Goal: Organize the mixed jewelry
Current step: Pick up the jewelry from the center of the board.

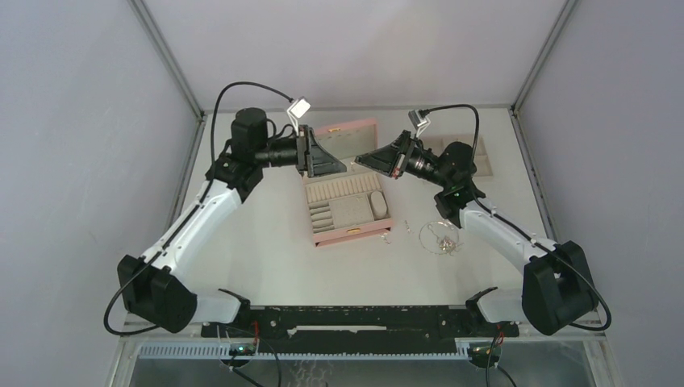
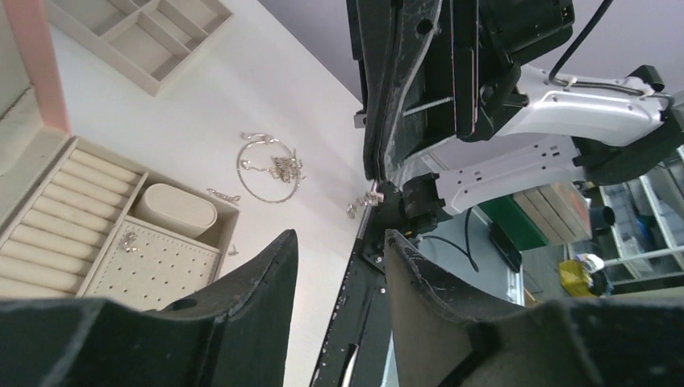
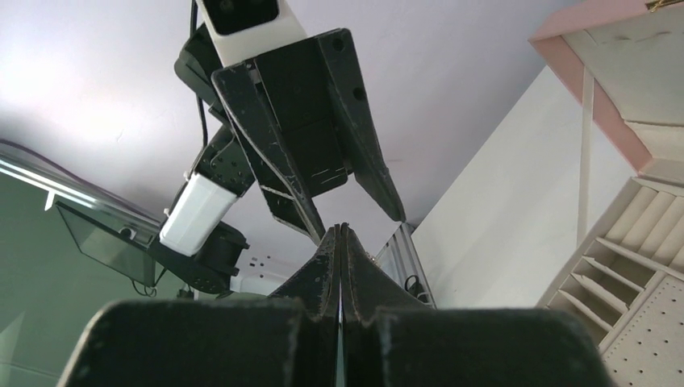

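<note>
Overhead, the left gripper [image 2: 340,240] is hovering near the 11 o'clock corner of the open pink jewelry box [image 1: 352,234], its fingers spread apart and gripping nothing. Facing it tip to tip, near the box's 1 o'clock, the right gripper [image 3: 339,229] is clenching its fingers together, with a tiny silver piece [image 2: 364,203] dangling at their tips. At the box's 4 o'clock the mixed jewelry [image 1: 441,236] is lying on the white table [image 1: 266,242], small bits bunched within a looped chain necklace [image 2: 239,168]. At 2 o'clock the beige compartment tray [image 2: 153,36] is sitting partly behind the right arm.
</note>
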`<state>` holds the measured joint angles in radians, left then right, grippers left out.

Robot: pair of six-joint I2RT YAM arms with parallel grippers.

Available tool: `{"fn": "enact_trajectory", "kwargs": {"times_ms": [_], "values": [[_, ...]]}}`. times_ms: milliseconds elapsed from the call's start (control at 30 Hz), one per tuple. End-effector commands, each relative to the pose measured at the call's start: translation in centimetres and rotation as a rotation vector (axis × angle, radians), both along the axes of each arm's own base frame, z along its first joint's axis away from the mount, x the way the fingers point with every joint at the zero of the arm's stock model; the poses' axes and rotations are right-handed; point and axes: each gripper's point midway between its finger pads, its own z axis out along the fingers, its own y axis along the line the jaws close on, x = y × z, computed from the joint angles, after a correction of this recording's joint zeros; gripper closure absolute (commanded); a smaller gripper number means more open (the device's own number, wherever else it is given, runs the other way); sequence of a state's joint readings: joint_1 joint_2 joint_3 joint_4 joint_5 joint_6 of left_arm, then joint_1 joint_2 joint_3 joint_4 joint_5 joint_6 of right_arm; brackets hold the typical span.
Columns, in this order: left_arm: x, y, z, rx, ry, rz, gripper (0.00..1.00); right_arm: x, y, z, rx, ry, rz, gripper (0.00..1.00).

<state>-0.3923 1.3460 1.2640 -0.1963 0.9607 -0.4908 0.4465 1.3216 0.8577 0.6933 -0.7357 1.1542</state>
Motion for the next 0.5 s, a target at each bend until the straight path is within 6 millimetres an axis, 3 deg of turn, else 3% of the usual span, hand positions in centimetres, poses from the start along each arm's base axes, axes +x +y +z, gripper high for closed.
{"fn": "enact_trajectory", "kwargs": {"times_ms": [0, 133, 267, 300, 467], "values": [[0.4, 0.9, 2.8, -0.044, -0.208, 0.087, 0.51, -0.1, -0.4, 2.7, 0.052, -0.065, -0.001, 1.00], [0.3, 1.5, 3.2, -0.071, -0.384, 0.146, 0.50, 0.1, -0.4, 2.5, 0.051, -0.056, -0.003, 1.00], [-0.2, 2.6, 4.0, -0.059, -0.684, 0.263, 0.26, 0.2, -0.5, 2.5, 0.054, -0.052, -0.003, 1.00], [-0.3, 2.8, 4.3, -0.061, -0.727, 0.277, 0.25, 0.2, -0.4, 2.5, 0.054, -0.053, -0.002, 1.00], [-0.7, 2.2, 4.5, -0.070, -0.736, 0.229, 0.26, 0.4, -0.4, 2.5, 0.062, -0.051, 0.001, 1.00]]}}
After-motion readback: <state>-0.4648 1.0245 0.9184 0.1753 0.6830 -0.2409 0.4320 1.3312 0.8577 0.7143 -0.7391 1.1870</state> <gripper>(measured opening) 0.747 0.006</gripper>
